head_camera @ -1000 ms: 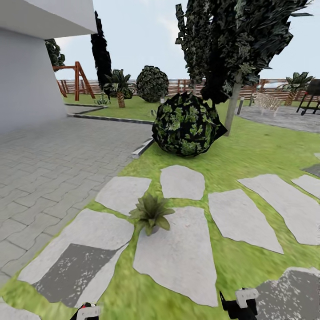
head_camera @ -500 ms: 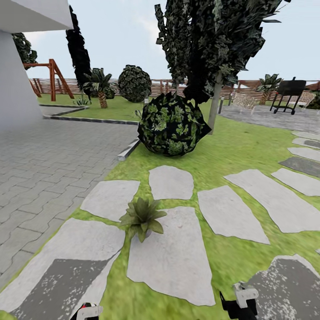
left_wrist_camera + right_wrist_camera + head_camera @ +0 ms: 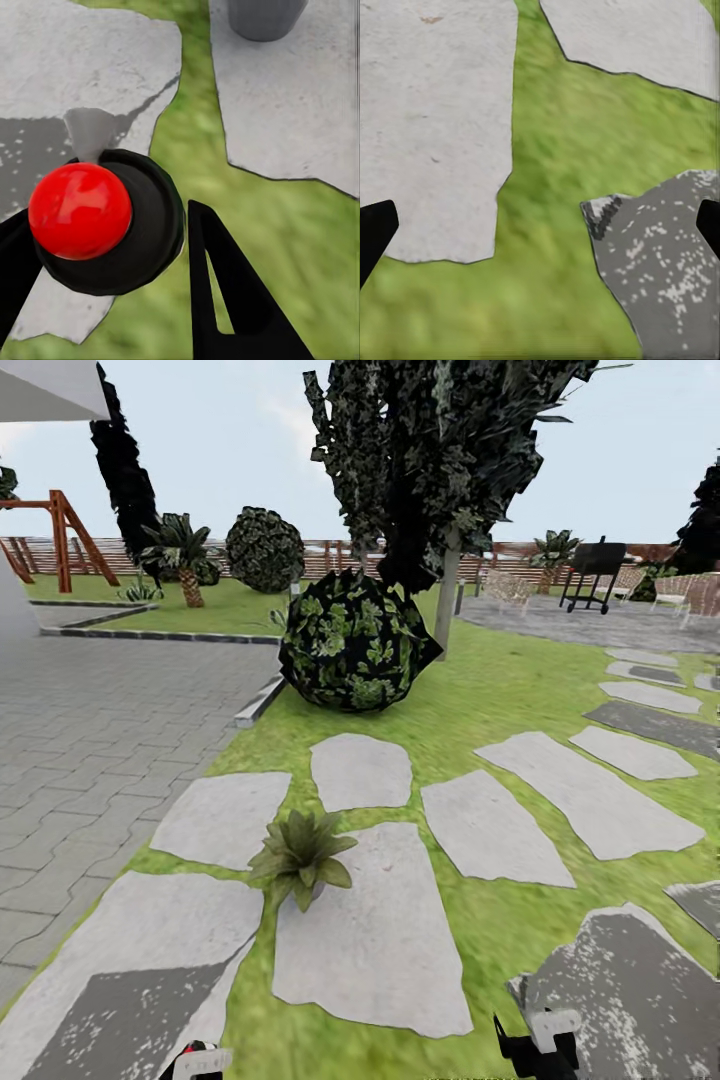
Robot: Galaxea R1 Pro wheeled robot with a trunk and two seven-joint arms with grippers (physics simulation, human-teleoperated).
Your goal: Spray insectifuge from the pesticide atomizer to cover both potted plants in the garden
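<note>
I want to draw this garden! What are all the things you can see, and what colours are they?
potted plant: one, green leaves, on the stepping stones, near left.
grey pot: one, on a pale stone, left wrist view.
stepping stones: many, pale and dark grey, across the lawn.
round bushes: two, dark green, behind the stones.
trees: several, dark, one behind the nearer bush.
swing frame: one, brown, far left.
grill: one, black, far right.
left gripper: black, holding the red-topped atomizer.
right gripper: black, wide apart.

Rough, speckled grey stepping stones point(image 3: 375, 930) lie in matt lawn point(image 3: 520, 690); the atomizer's red top point(image 3: 80, 210) looks glossy.
</note>
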